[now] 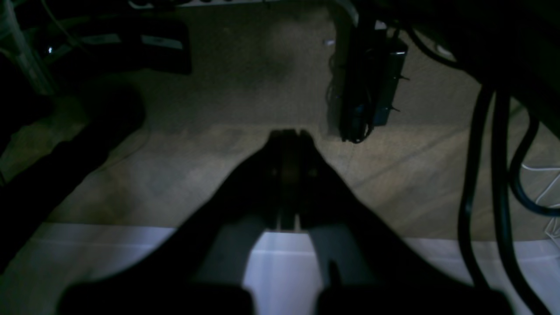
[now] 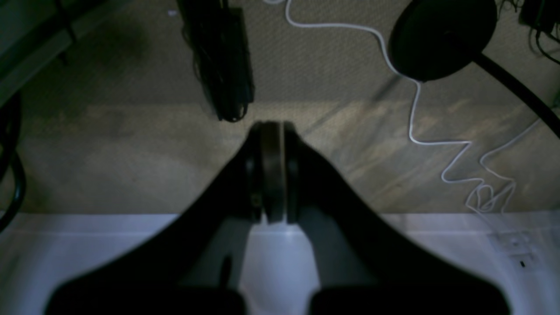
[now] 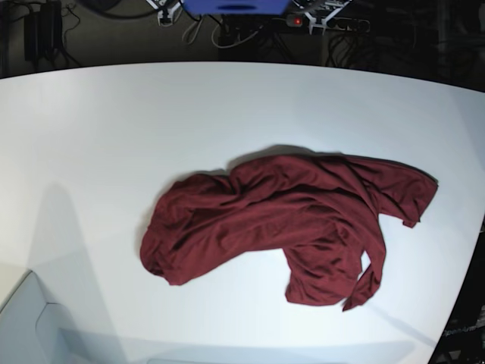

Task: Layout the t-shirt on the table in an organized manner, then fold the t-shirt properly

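Observation:
The dark maroon-red t-shirt (image 3: 288,227) lies crumpled in a loose heap on the white table (image 3: 114,129), right of centre in the base view, with a sleeve trailing toward the front right. Both grippers show at the top edge of the base view. In the left wrist view my left gripper (image 1: 288,133) is shut and empty, held past the table's edge (image 1: 87,245) above the carpet. In the right wrist view my right gripper (image 2: 272,127) is shut and empty, also past the table's edge (image 2: 109,227). The shirt is out of both wrist views.
Carpet floor lies beyond the table. A black power unit (image 1: 372,83) and black cables (image 1: 481,175) hang near the left arm. A white cable (image 2: 420,122) and a round black base (image 2: 442,37) lie on the floor near the right arm.

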You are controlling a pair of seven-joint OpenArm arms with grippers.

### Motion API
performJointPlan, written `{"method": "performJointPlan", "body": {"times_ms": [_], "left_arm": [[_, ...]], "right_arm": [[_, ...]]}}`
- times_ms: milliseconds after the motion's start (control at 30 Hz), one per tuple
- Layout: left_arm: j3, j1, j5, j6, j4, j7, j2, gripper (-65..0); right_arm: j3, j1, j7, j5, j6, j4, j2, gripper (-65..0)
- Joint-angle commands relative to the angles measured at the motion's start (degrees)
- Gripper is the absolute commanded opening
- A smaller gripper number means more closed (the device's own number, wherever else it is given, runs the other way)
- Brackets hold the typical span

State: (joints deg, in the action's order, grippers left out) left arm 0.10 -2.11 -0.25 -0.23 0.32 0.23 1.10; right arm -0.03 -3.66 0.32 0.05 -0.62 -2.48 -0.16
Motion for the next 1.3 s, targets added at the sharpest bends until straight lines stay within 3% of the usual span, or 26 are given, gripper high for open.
{"method": "performJointPlan", "body": {"times_ms": [0,200,467,733,1033,1267], "left_arm": [[0.0,-0.3,0.3,0.0,-0.1,0.3,0.2,-64.6],[0.2,-0.3,0.5,0.0,-0.1,0.3,0.2,-64.6],[0.3,-0.3,0.6,0.0,-0.1,0.3,0.2,-64.6],[0.3,-0.4,0.6,0.0,-0.1,0.3,0.2,-64.5],[0.0,-0.4,0.3,0.0,0.0,-0.2,0.3,-64.8],[-0.1,-3.9,0.3,0.0,4.1,-1.6,0.3,-64.9]], "right_arm": [[0.1,-0.7,0.2,0.2,0.9,-1.5,-0.1,-65.0],[0.2,-4.8,0.0,0.2,0.9,-9.7,0.0,-65.0],[-0.3,-4.6,-0.5,0.2,0.9,-9.5,0.1,-64.9],[0.1,-4.3,-5.2,0.2,0.9,-10.0,0.1,-65.0],[-0.2,-4.3,-4.9,0.2,0.9,-10.0,0.1,-65.0],[-0.3,-12.4,-5.5,0.2,0.9,-26.0,-0.1,-65.0]]}}
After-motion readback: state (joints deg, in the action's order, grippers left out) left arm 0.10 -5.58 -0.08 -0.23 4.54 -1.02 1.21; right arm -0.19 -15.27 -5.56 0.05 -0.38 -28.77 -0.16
